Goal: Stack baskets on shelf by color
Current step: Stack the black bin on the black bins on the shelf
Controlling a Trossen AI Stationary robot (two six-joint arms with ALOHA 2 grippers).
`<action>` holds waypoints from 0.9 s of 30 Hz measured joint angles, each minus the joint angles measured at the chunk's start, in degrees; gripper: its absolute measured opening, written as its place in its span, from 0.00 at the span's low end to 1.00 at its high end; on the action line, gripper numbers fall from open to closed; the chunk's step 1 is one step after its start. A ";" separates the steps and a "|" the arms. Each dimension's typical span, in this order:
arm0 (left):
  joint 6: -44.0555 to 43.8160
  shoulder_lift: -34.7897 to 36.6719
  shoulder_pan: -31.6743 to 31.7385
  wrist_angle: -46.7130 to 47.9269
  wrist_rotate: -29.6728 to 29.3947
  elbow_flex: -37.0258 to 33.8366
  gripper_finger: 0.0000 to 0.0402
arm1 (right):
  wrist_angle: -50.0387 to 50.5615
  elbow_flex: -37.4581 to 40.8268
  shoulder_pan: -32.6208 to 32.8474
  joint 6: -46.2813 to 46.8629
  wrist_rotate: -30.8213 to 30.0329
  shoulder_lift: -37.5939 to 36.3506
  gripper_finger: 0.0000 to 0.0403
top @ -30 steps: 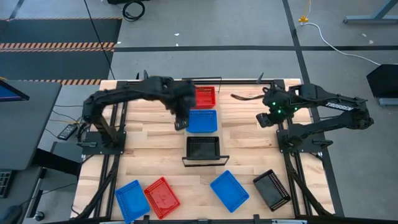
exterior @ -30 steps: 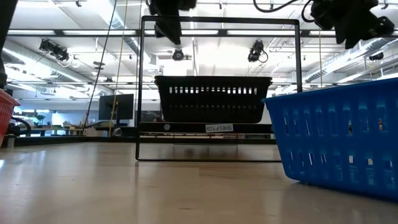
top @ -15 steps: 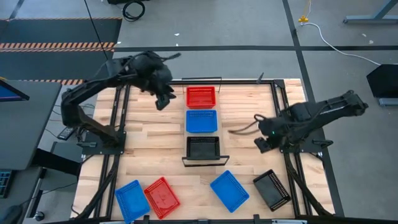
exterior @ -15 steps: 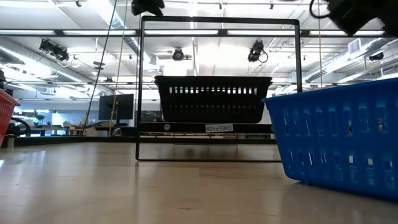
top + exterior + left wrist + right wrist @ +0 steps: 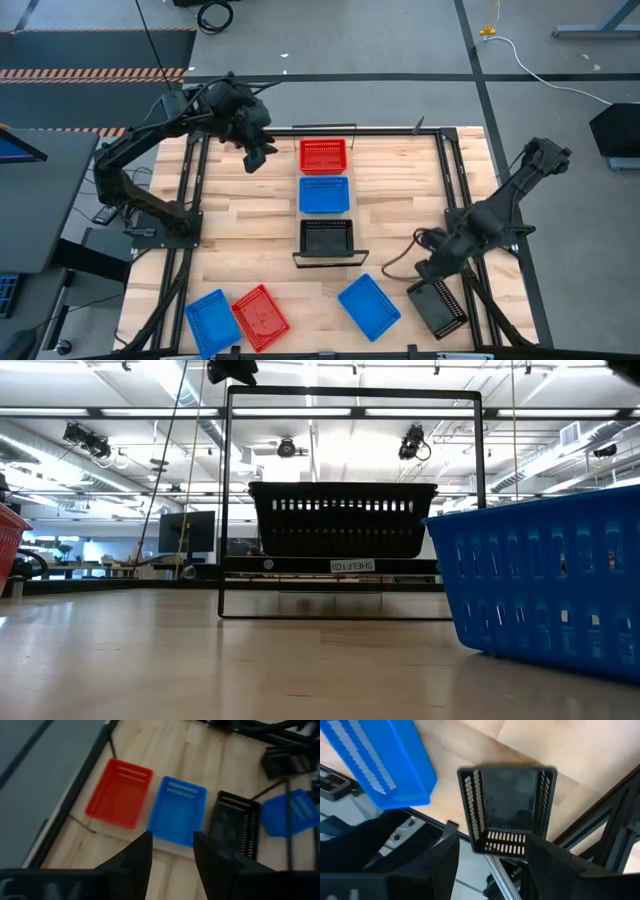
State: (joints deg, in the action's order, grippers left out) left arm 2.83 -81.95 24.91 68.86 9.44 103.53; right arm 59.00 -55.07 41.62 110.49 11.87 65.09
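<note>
Three baskets sit in a row on the shelf [image 5: 330, 259]: red [image 5: 323, 155] farthest, blue [image 5: 325, 194] in the middle, black [image 5: 327, 238] at the near end. On the tabletop lie a blue basket [image 5: 212, 320], a red one [image 5: 260, 317], another blue [image 5: 369, 305] and a black one [image 5: 437, 305]. My left gripper [image 5: 255, 152] hangs open, high, left of the red shelf basket [image 5: 120, 794]. My right gripper [image 5: 428, 268] hovers open just above the loose black basket [image 5: 507, 807], touching nothing.
A black wire frame [image 5: 350, 395] stands over the shelf's near end. Dark rails [image 5: 190, 200] run along both sides of the table. The loose baskets lie along the near edge, with bare wood [image 5: 240, 230] left and right of the shelf.
My left gripper has drawn back from beside the blue shelf basket, up and toward the far left corner. My right arm has swung from the far right of the table toward the near edge and lowered over the loose black basket. No basket has moved.
</note>
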 joint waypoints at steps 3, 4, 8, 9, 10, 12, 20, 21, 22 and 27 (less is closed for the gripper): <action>0.43 0.11 -0.18 -1.00 3.66 -0.91 0.36 | -0.26 0.00 3.15 2.53 0.16 3.17 0.57; 0.42 0.21 -0.46 -1.14 4.32 -1.53 0.36 | -0.24 0.00 4.09 3.27 0.18 4.15 0.57; 0.70 2.66 -1.37 -2.09 5.10 -6.40 0.35 | -0.04 0.13 7.18 5.38 0.15 7.75 0.57; 0.69 3.63 -1.57 -2.30 5.30 -8.09 0.35 | -0.13 0.55 7.75 5.52 0.21 8.43 0.57; 0.59 4.71 -1.72 -2.65 5.41 -10.05 0.35 | -0.29 1.14 8.28 5.79 0.27 9.03 0.57; -0.73 7.07 -2.25 -4.51 5.42 -14.31 0.35 | -2.40 3.03 9.05 6.87 0.48 9.79 0.57; -10.50 18.44 -5.85 -7.29 5.44 -24.42 0.35 | -15.95 13.00 10.17 9.20 1.06 9.80 0.57; -12.20 19.57 -6.48 -7.26 5.41 -24.70 0.35 | -16.21 13.70 10.19 9.05 1.53 9.78 0.57; -14.68 20.77 -7.26 -7.42 5.31 -24.99 0.35 | -16.39 14.20 10.22 8.41 1.71 9.65 0.57; -21.53 24.61 -14.17 -3.05 2.30 -26.30 0.34 | -16.02 15.80 10.22 4.64 1.48 7.55 0.57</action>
State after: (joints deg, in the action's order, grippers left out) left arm -18.69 -57.35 10.74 65.81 11.74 77.23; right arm 42.98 -39.27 51.84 115.13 13.35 72.64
